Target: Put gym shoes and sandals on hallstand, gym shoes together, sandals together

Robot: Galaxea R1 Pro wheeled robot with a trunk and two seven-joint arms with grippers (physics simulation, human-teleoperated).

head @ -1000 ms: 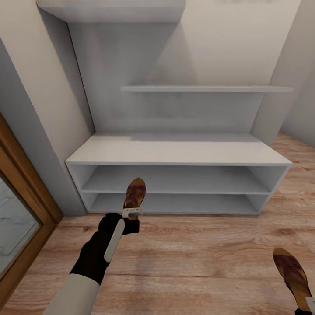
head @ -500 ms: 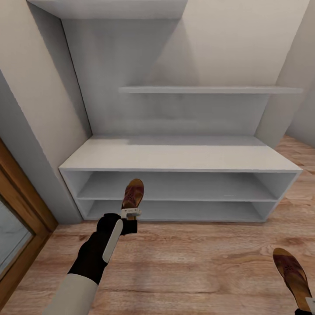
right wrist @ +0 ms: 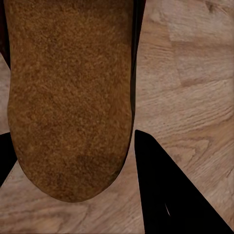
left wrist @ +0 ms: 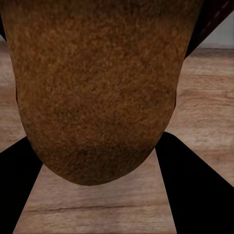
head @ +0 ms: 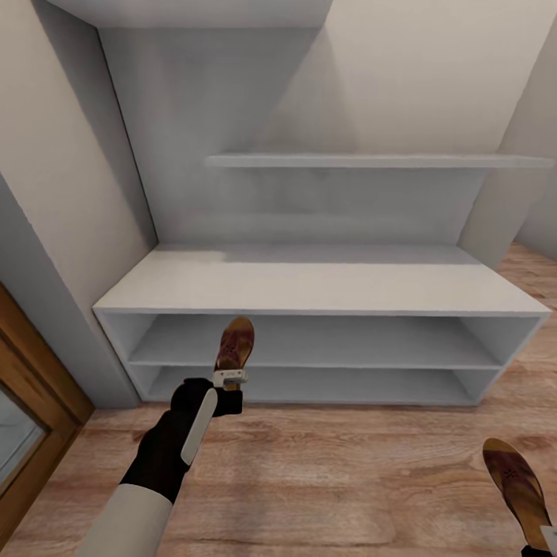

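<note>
A: Two dark brown leather sandals with tan footbeds show from the head camera, one in each arm's grip. The left sandal (head: pixel 235 343) is held roughly level, toe forward, ahead of the left gripper (head: pixel 230 381), whose jaws pinch its heel. It hangs in the air in front of the low, wide white hallstand (head: pixel 325 282), over the front of the open shelf levels and not resting on them.

B: And the other one?

A: The right sandal (head: pixel 517 480) sits at the lower right corner of the picture, above the light-brown wood-plank corridor floor (head: pixel 340 472). The right gripper (head: pixel 546 537) barely shows at the frame edge beneath its heel. The hallstand's flat top and both shelf levels are bare, and a thin white wall shelf (head: pixel 371 161) runs above it.

B: What does the left wrist camera give?

A: The tan, grainy footbed of the left sandal (left wrist: pixel 97 87), very close. The black fingers (left wrist: pixel 195 190) sit on either side of the heel, closed against it. Floor planks (left wrist: pixel 97 204) lie behind.

B: And the right wrist camera?

A: The same sort of view: the right sandal's tan footbed (right wrist: pixel 68 97) with a dark edge, and a black finger (right wrist: pixel 165 195) right beside the heel. The jaws are pressed onto the heel there too, with the wood floor (right wrist: pixel 195 73) behind.
</note>
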